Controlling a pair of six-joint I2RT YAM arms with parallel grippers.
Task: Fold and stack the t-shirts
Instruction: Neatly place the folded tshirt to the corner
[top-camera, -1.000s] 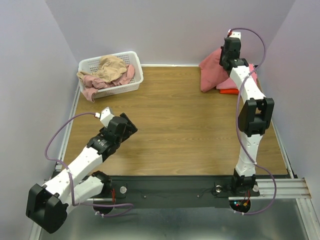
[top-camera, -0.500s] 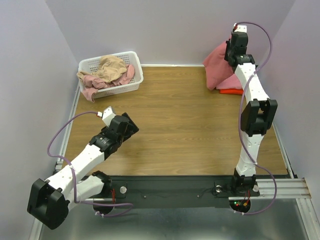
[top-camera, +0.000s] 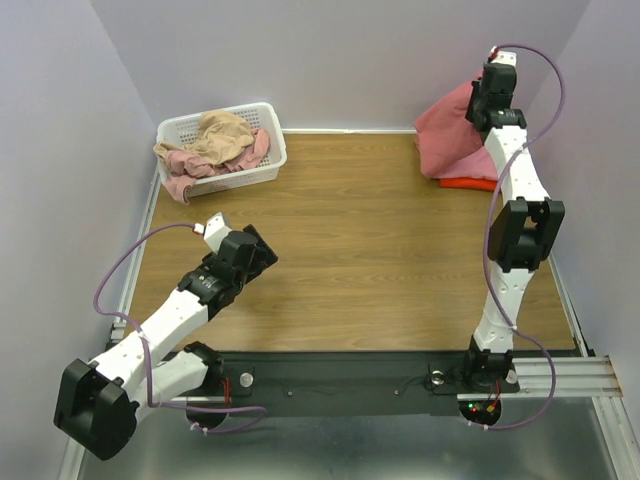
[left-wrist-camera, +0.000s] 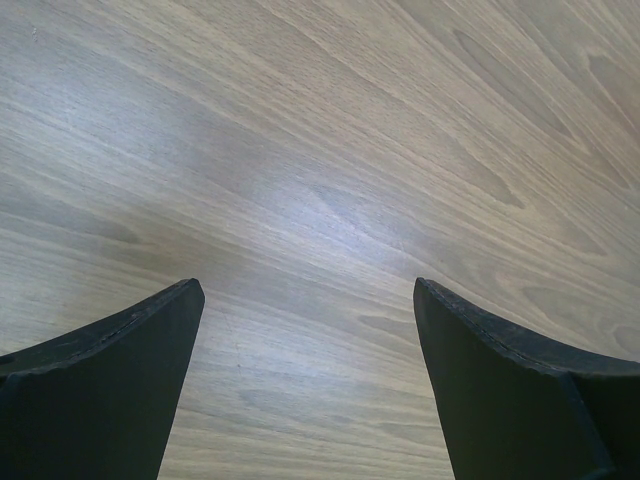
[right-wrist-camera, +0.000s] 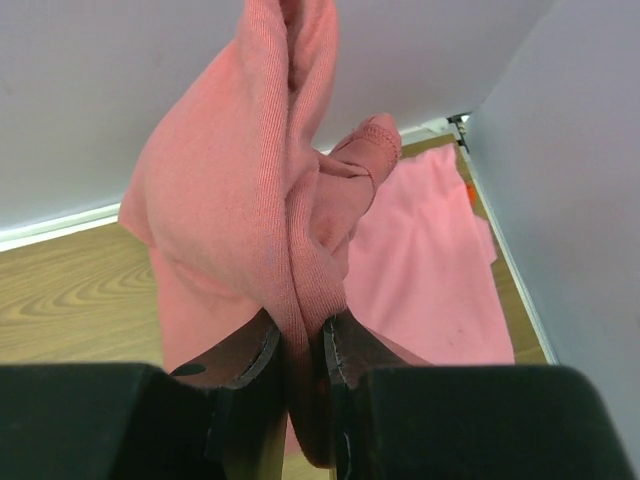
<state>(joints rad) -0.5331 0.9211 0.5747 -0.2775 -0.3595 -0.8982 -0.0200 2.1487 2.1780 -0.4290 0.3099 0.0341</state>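
My right gripper (top-camera: 484, 100) is shut on a bunched fold of the dusty red t-shirt (top-camera: 447, 128) and holds it up at the far right corner; in the right wrist view the cloth (right-wrist-camera: 262, 200) is pinched between the fingers (right-wrist-camera: 345, 350). Under it lie a bright pink t-shirt (right-wrist-camera: 425, 270) and an orange-red one (top-camera: 467, 182), stacked on the table. A tan t-shirt (top-camera: 222, 134) and a pale rose one (top-camera: 183, 165) lie crumpled in the white basket. My left gripper (top-camera: 262, 252) is open and empty over bare wood (left-wrist-camera: 320, 200) at the near left.
The white lattice basket (top-camera: 268, 170) stands at the far left of the wooden table (top-camera: 350, 250). Lilac walls close the back and both sides. A black rail (top-camera: 350, 375) with the arm bases runs along the near edge.
My right gripper has risen and moved right and back toward the corner, lifting the dusty red t-shirt with it. The left arm has hardly moved.
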